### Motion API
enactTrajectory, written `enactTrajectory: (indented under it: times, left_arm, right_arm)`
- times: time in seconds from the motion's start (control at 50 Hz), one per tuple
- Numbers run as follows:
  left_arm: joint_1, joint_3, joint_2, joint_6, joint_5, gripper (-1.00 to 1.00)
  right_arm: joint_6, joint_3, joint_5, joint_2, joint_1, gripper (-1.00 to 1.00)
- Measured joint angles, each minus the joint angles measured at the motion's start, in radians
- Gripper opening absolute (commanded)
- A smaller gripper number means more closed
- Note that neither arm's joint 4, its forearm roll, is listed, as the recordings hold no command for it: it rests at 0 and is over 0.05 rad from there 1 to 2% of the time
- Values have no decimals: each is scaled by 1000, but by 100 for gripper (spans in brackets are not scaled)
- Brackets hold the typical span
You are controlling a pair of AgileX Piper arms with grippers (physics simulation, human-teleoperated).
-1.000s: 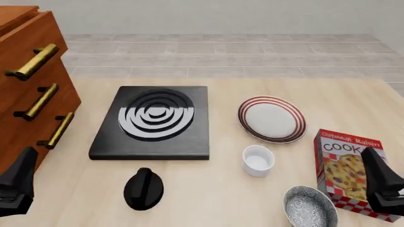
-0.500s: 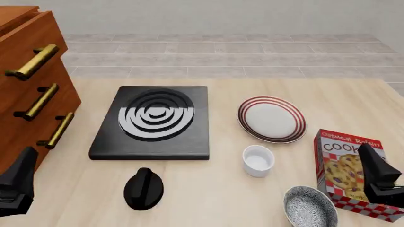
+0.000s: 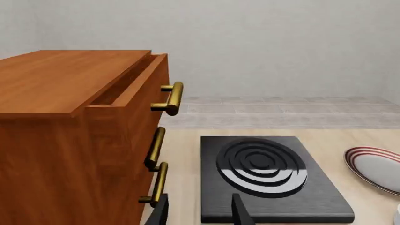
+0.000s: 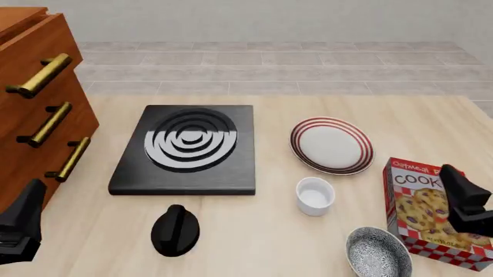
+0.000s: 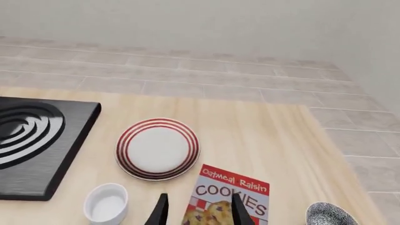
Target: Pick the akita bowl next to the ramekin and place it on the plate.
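The akita bowl (image 4: 377, 252), grey-and-white speckled, sits at the table's near right edge, just right of and nearer than the white ramekin (image 4: 315, 195). In the right wrist view the akita bowl (image 5: 329, 214) shows only partly, beside the cookie box. The red-ringed plate (image 4: 331, 145) lies farther back, and the right wrist view also shows the plate (image 5: 157, 149). My right gripper (image 4: 465, 201) hovers over the cookie box, right of the bowl, and my right gripper (image 5: 200, 213) is open and holds nothing. My left gripper (image 4: 22, 224) stays low at the near left; my left gripper (image 3: 200, 215) is open too.
A cookie box (image 4: 431, 213) lies right of the bowl under my right arm. A black stove burner (image 4: 187, 148) fills the middle, with a black knob (image 4: 175, 230) in front of it. A wooden dresser (image 4: 38, 109) with brass handles stands at the left.
My right gripper has moved forward over the cookie box. The left arm and all the dishes have stayed put.
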State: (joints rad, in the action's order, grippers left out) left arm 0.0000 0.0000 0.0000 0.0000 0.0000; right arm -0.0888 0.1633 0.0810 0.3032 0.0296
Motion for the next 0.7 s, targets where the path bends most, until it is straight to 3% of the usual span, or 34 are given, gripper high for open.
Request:
enactTrajectory:
  times: [0.48,0.7]
  left_arm:
    - [0,0,0,0,0,100]
    - [0,0,0,0,0,100]
  right_arm:
    - [44,173,247,-72,-45,100]
    - [-61,213,317,-65,10,100]
